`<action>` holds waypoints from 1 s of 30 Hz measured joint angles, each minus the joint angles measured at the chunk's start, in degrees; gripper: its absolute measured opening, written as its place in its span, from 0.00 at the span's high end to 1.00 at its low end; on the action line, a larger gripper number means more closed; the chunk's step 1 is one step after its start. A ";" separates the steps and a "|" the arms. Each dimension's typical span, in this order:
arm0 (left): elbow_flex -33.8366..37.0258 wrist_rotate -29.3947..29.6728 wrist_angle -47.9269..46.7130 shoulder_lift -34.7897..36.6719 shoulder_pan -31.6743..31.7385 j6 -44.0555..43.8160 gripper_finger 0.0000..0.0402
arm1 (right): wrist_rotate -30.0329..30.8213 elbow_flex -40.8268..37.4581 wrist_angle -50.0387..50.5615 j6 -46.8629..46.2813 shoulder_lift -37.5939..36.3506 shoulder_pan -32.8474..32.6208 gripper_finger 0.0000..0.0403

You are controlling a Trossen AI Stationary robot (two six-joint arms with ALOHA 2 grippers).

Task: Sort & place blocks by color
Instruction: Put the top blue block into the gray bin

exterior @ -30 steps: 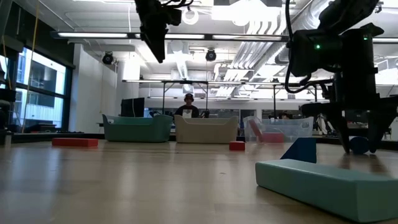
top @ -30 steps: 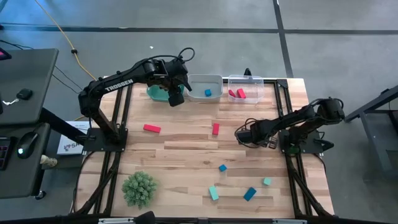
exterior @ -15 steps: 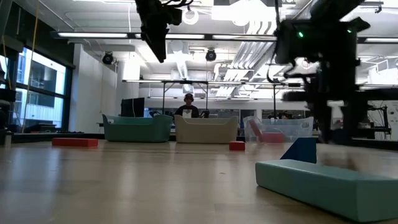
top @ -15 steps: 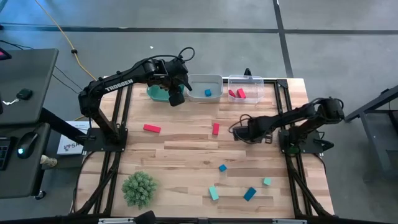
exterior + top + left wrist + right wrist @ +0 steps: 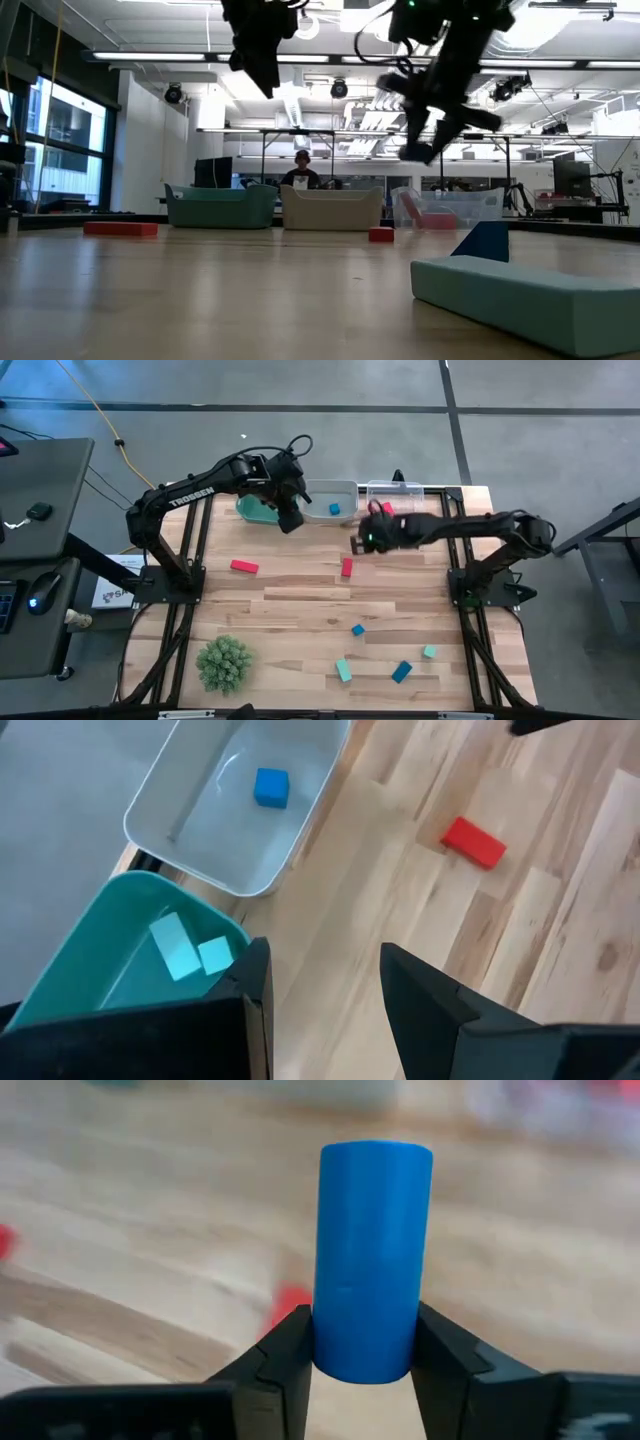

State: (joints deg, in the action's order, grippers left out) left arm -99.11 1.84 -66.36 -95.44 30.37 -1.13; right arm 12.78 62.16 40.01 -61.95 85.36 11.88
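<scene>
Two grippers up by the bench's far edge; right gripper (image 5: 362, 1370) pinches a blue block (image 5: 372, 1260) upright, probably heading for the white bin (image 5: 345, 506); left gripper (image 5: 325, 1010) gapes empty over the teal bin (image 5: 95, 955), likely just unloaded.

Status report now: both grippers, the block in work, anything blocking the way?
Right gripper shut on blue cylinder block, raised near the bins. Left gripper open, empty, above teal bin. Nothing in the way.

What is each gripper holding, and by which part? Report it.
Right gripper clamps a blue cylinder block by its lower end. Left gripper holds nothing, open by the teal bin.
</scene>
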 joint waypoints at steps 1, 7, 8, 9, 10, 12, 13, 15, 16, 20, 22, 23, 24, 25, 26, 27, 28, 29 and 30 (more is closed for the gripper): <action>0.00 -0.10 0.28 -0.02 0.01 -0.57 0.73 | -0.66 0.64 -1.16 2.69 -0.02 1.40 0.72; 0.00 -0.12 0.32 -0.02 0.04 -1.99 0.73 | -9.08 1.48 -12.44 15.72 -0.02 10.53 0.72; 0.00 -0.12 0.32 -0.02 0.04 -2.44 0.73 | -10.42 1.48 -14.60 17.20 -0.02 11.81 0.72; 0.00 -0.12 0.32 -0.02 0.04 -3.09 0.73 | -11.65 1.48 -16.93 18.50 -0.02 13.08 0.72; 0.00 -0.12 0.32 -0.02 0.04 -3.63 0.73 | -12.72 1.48 -19.26 19.77 -0.02 14.22 0.72; 0.00 -0.05 0.34 -0.02 0.04 -4.65 0.73 | -14.65 1.48 -24.00 22.12 -0.02 16.48 0.72; 0.00 -0.01 0.37 -0.02 0.04 -5.08 0.73 | -15.46 1.48 -26.53 23.31 -0.02 17.46 0.72; 0.00 0.05 0.43 -0.02 0.04 -6.29 0.73 | -16.63 1.50 -31.02 25.27 -0.02 19.26 0.72; 0.00 0.05 0.45 -0.02 0.04 -6.80 0.73 | -17.45 1.50 -33.24 26.30 -0.02 20.08 0.72; 0.00 0.05 0.57 -0.02 0.04 -7.90 0.73 | -19.36 1.52 -40.90 29.85 -0.02 22.64 0.72; 0.00 0.05 0.72 -0.02 0.04 -7.99 0.73 | -19.94 1.52 -44.69 31.70 -0.02 23.41 0.72; 0.00 0.05 0.87 -0.02 0.04 -8.38 0.73 | -19.95 1.52 -46.60 32.75 -0.02 23.59 0.72; 0.00 0.07 1.14 -0.02 0.04 -8.86 0.73 | -20.04 1.52 -48.39 33.97 -0.02 23.80 0.72; 0.00 0.07 1.56 -0.02 0.04 -9.23 0.73 | -20.11 1.52 -50.19 35.11 -0.02 23.89 0.72; 0.00 0.07 2.05 -0.02 0.04 -9.36 0.73 | -20.07 1.52 -51.96 36.19 -0.02 23.89 0.72; 0.00 0.08 2.46 -0.02 0.04 -9.39 0.73 | -19.77 1.52 -53.78 37.24 0.04 23.89 0.72; 0.00 0.07 2.80 -0.02 0.04 -9.41 0.73 | -19.74 1.52 -55.25 38.22 0.07 23.89 0.72; 0.00 0.07 3.23 -0.02 0.04 -9.49 0.73 | -19.70 1.52 -56.52 39.18 0.09 23.89 0.72; 0.00 0.08 3.57 -0.02 0.04 -9.74 0.73 | -19.63 1.52 -57.68 40.23 0.15 23.88 0.72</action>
State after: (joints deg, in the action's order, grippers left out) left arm -99.11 1.92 -62.79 -95.46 30.41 -10.87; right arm -6.84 63.68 -17.68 -21.72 85.50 35.76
